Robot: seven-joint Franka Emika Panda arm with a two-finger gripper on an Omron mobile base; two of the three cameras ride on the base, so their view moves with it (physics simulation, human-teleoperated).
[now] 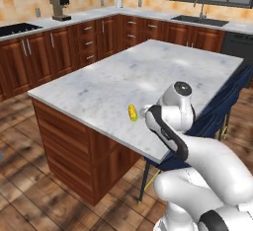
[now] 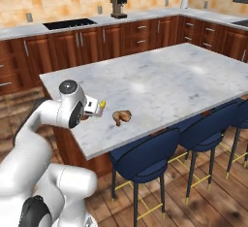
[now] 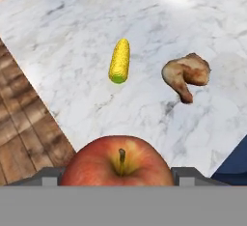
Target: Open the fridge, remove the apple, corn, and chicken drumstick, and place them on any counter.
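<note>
the gripper (image 3: 118,181) pinches the apple (image 3: 117,161) by its round sides above the counter's (image 3: 72,32) near edge, stem up. the corn (image 3: 119,61) and drumstick (image 3: 185,74) lie just inside that edge, slightly apart. the apple looks firm, light and smooth-skinned, likely slippery; a grip across its widest middle seems safest.

You see the corn (image 1: 132,112) lying on the marble counter (image 1: 123,82) near its front edge, just left of the arm's wrist. Blue stools (image 1: 217,111) stand along the right side. A coffee machine (image 1: 60,8) sits on the back wall counter.
</note>
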